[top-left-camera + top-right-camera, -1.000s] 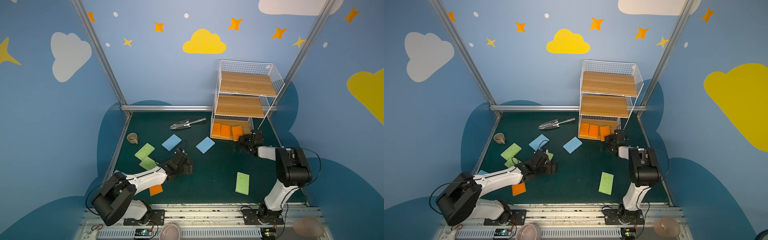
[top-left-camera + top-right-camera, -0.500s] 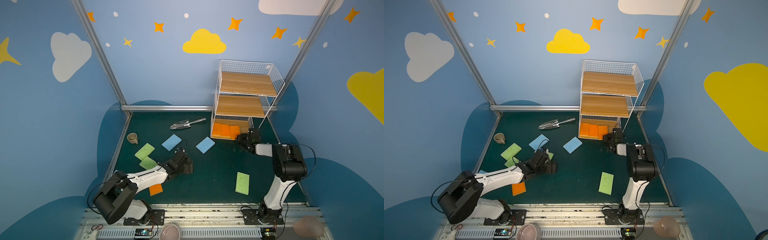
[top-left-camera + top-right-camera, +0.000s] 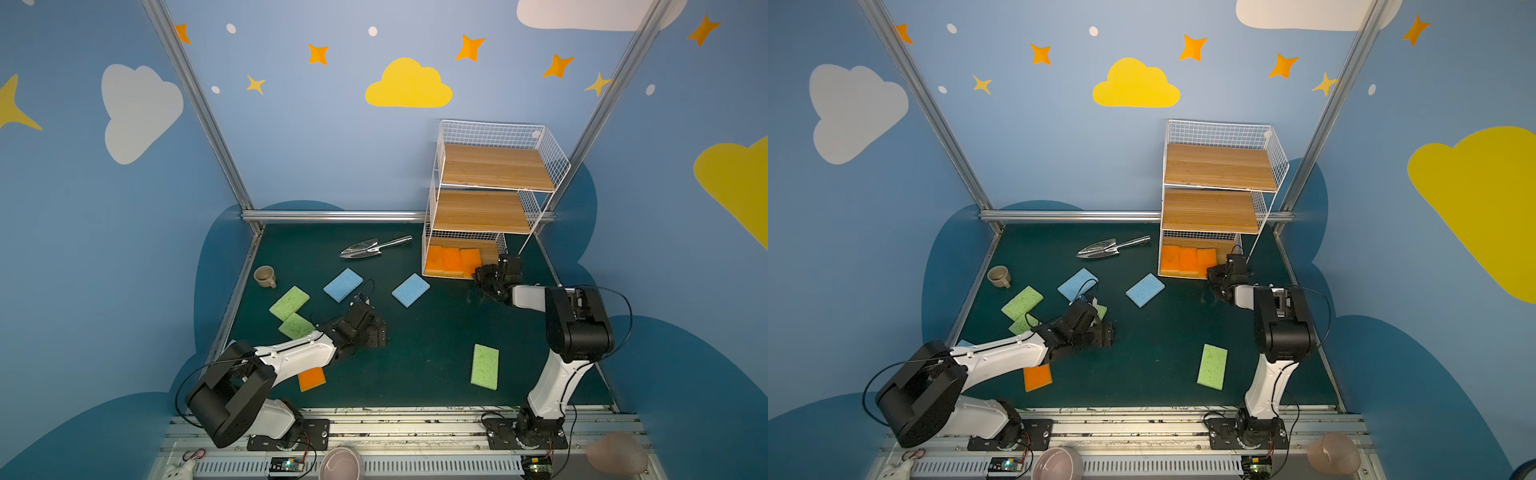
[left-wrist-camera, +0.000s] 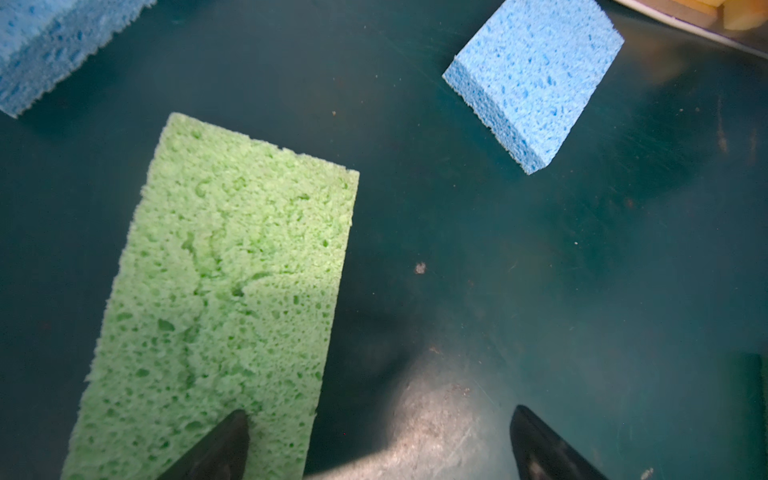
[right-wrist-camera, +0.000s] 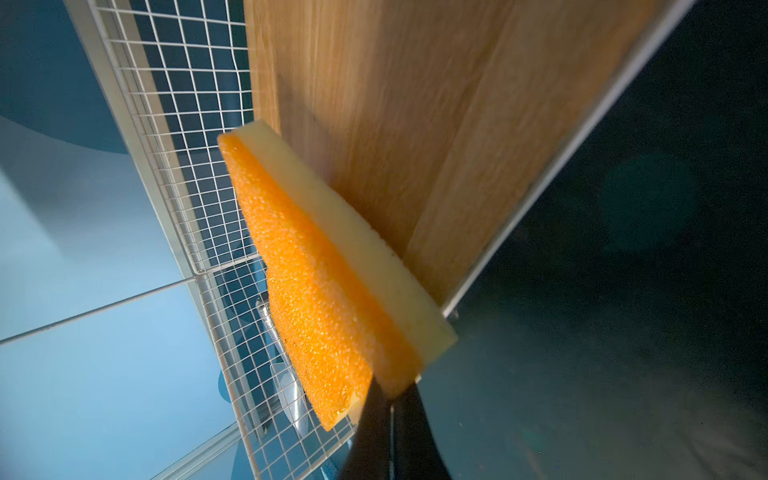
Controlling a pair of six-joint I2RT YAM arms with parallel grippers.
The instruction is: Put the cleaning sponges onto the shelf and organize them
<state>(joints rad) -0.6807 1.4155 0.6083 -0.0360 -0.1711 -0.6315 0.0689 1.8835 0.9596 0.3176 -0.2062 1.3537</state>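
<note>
The shelf (image 3: 494, 166) stands at the back right, with three orange sponges (image 3: 453, 259) side by side on its bottom tier. My right gripper (image 3: 482, 274) (image 5: 390, 401) is shut, its tips against the near corner of the rightmost orange sponge (image 5: 316, 291). My left gripper (image 3: 380, 332) (image 4: 380, 440) is open low over the mat; one finger (image 4: 224, 444) lies over a green sponge (image 4: 220, 291), the other over bare mat. Loose on the mat lie three blue sponges (image 3: 343, 284) (image 3: 410, 289), three more green sponges (image 3: 289, 302) (image 3: 296, 325) (image 3: 484, 366) and an orange one (image 3: 311, 378).
A metal trowel (image 3: 374, 248) lies left of the shelf and a small cup (image 3: 265, 276) sits near the left wall. A pink bowl (image 3: 340, 463) rests on the front rail. Blue walls and metal posts close in the mat.
My right gripper has moved toward the shelf, and the third orange sponge now sits in line with the other two. The left arm has barely moved.
</note>
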